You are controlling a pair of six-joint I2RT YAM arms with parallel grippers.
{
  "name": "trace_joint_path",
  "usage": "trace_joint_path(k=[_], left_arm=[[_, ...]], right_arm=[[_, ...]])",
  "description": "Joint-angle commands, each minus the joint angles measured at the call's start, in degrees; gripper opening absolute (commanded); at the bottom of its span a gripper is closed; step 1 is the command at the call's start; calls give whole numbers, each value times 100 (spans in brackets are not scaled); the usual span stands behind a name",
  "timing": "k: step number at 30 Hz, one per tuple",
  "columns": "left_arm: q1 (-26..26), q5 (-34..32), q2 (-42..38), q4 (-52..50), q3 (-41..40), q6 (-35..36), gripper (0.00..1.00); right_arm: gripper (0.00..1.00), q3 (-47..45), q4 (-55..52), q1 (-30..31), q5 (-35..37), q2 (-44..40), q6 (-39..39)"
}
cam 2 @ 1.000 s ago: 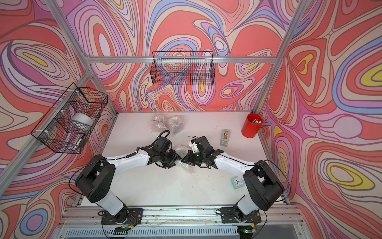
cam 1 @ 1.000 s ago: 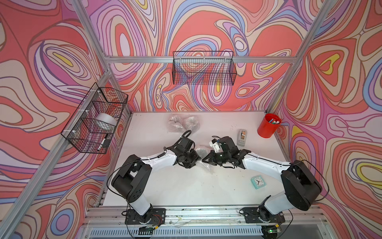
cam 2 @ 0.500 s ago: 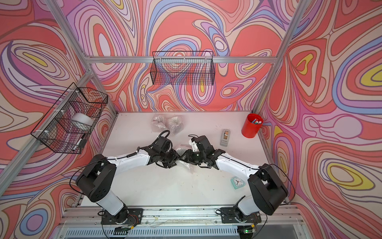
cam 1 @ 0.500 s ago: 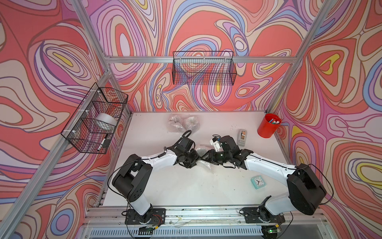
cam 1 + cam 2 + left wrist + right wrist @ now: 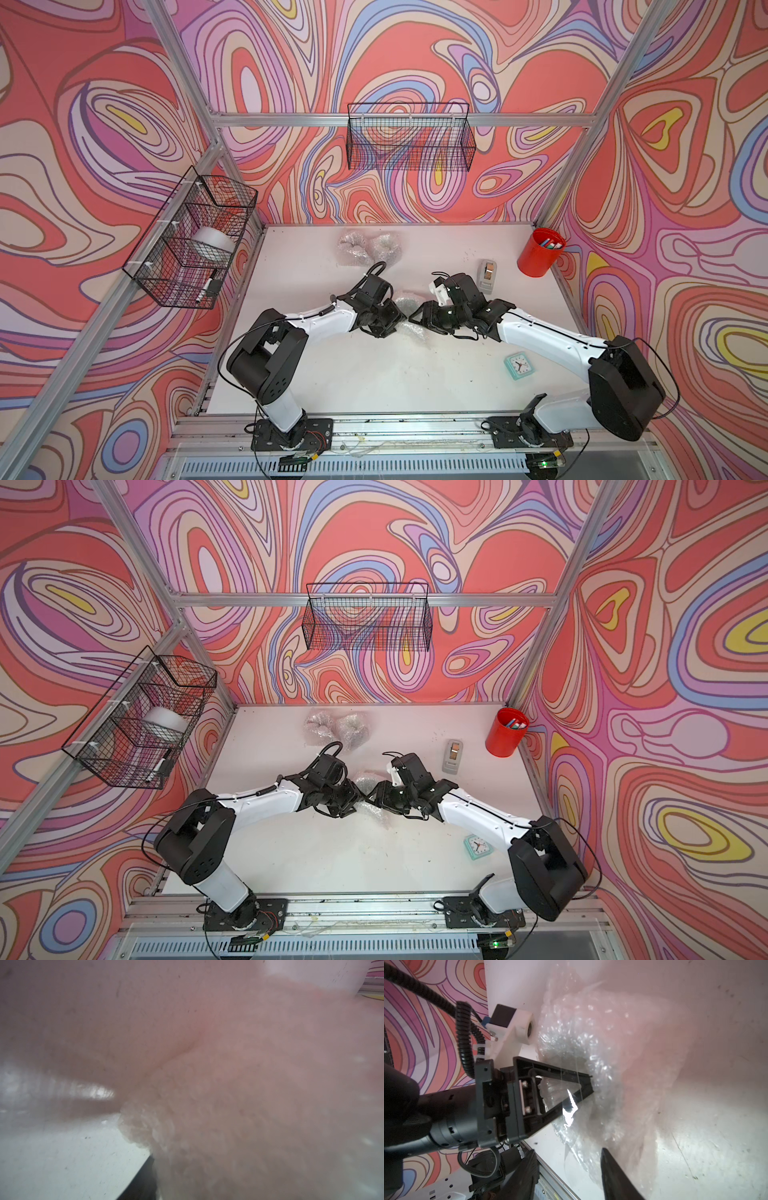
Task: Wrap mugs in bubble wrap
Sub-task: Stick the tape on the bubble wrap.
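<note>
White table [image 5: 374, 374] under swirling walls — right claw [image 5: 566, 1150] parted, left claw [image 5: 586, 1084] pressed into light, slippery bubble wrap [image 5: 591, 1032], its grip unreadable — likely best pinched at gathered folds.

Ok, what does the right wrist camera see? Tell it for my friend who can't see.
A crinkly bubble wrap bundle lies on the white table, with the black tip of the left gripper pressed into it. The right gripper stands open close by.

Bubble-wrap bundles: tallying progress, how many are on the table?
3: two back bundles side by side at the rear edge, one middle bundle at mid-table; others may be hidden.
</note>
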Motion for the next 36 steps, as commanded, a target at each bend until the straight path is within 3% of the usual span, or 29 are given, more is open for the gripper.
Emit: trace_joint_path(k=[1,3,5,11,23,28,36], left_arm=[[-38,-185,315,-511,-128,-27,50],[-38,-163,330,-495,-111,-32,50],[-38,-154,348,-505,-81,-11,49],[-38,-163,350,-544,-50,25,49],[-38,-154,368,-529,-52,28,49],[-38,-153,377,-534,-60,44,49],[-33,-119,412,-511,-59,46,49]], right_arm=[[51,138,-344,-1,342,-227,-9],[45,207,-496,-6,735,-436,-167],[32,281,-496,1,918,-580,-321],[0,424,190,2,-94,-116,-417],[0,167,-114,-2,376,513,-400],[0,612,32,-32,779,199,-790],[0,1485,70,-347,913,1064,-1059]])
